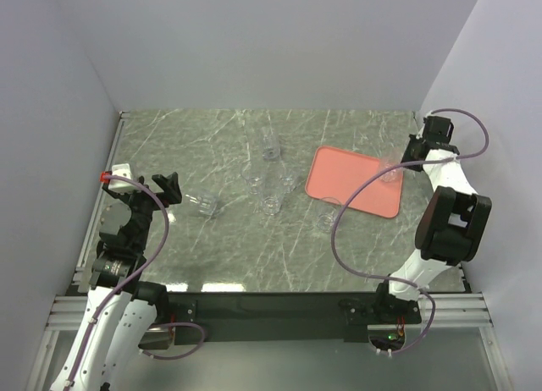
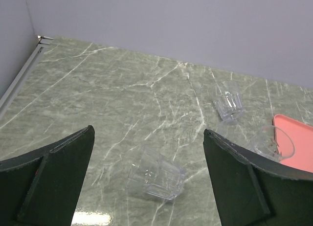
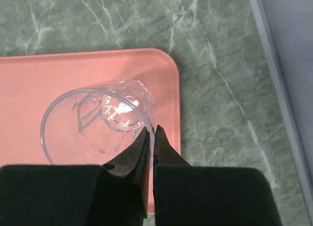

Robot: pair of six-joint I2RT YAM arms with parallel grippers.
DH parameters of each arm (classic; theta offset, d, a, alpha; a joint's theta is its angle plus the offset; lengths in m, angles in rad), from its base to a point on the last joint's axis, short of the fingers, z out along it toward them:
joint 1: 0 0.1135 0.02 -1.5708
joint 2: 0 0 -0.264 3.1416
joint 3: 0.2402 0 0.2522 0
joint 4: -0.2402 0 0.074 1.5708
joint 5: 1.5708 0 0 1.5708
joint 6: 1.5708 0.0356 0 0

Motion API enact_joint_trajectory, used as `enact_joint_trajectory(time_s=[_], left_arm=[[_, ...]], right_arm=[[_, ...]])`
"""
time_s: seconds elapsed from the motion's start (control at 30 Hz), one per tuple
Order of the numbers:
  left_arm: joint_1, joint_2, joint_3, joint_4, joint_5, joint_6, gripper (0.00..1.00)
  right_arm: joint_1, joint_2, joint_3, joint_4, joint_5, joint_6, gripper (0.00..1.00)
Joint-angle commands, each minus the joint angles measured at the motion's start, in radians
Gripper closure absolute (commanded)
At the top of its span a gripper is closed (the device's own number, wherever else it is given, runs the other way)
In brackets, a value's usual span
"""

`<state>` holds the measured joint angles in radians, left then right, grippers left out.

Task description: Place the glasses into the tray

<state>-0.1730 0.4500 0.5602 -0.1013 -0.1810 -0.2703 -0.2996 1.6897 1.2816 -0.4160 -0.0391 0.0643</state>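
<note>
The right gripper (image 3: 152,133) pinches the rim of a glass (image 3: 98,123) at the tray (image 3: 49,74) corner; whether the glass rests on the tray is unclear. Well apart from the tray, the left gripper (image 2: 147,133) is spread above a tipped glass (image 2: 156,176), with its fingers cut off by the frame.

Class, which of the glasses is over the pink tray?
The glass pinched at its rim by the right tool, above the tray corner; the other glasses sit on the green table.

left: pretty open marble (image 1: 186,150) all round the tipped glass (image 1: 206,205) ahead of left gripper (image 1: 167,186) | middle: bunch of glasses (image 1: 271,184) close together, right across the straight line to the tray (image 1: 343,179) | tray near-left corner: lone glass (image 1: 326,217) just beside it | tray right end: right gripper (image 3: 152,133) with rim-pinched glass (image 3: 98,121), rest bare
</note>
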Motion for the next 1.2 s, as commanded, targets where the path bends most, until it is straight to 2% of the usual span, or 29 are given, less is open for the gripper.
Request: enact_joint_trajectory(time_s=[0.0, 0.5, 0.63, 0.73, 0.83, 0.97, 1.17], left_arm=[[-0.003, 0.006, 0.0, 0.029, 0.0, 0.022, 0.01], [-0.003, 0.013, 0.0, 0.028, 0.0, 0.023, 0.01], [-0.003, 0.015, 0.0, 0.029, 0.003, 0.023, 0.01], [-0.002, 0.018, 0.0, 0.031, 0.011, 0.023, 0.01], [-0.003, 0.019, 0.001, 0.031, 0.035, 0.023, 0.01], [-0.003, 0.021, 0.007, 0.034, 0.122, 0.019, 0.01], [-0.005, 0.085, 0.03, 0.057, 0.287, -0.078, 0.01]], right_arm=[[-0.021, 0.016, 0.065, 0.005, -0.025, 0.038, 1.0], [-0.058, 0.146, 0.176, -0.035, -0.034, 0.052, 1.0], [-0.064, 0.163, 0.197, -0.053, -0.061, 0.04, 0.87], [-0.07, 0.15, 0.193, -0.049, -0.076, 0.031, 0.66], [-0.076, 0.113, 0.173, -0.04, -0.09, 0.02, 0.56], [-0.081, 0.025, 0.093, 0.0, -0.102, -0.001, 0.47], [-0.082, -0.182, -0.078, 0.055, -0.209, -0.092, 0.39]])
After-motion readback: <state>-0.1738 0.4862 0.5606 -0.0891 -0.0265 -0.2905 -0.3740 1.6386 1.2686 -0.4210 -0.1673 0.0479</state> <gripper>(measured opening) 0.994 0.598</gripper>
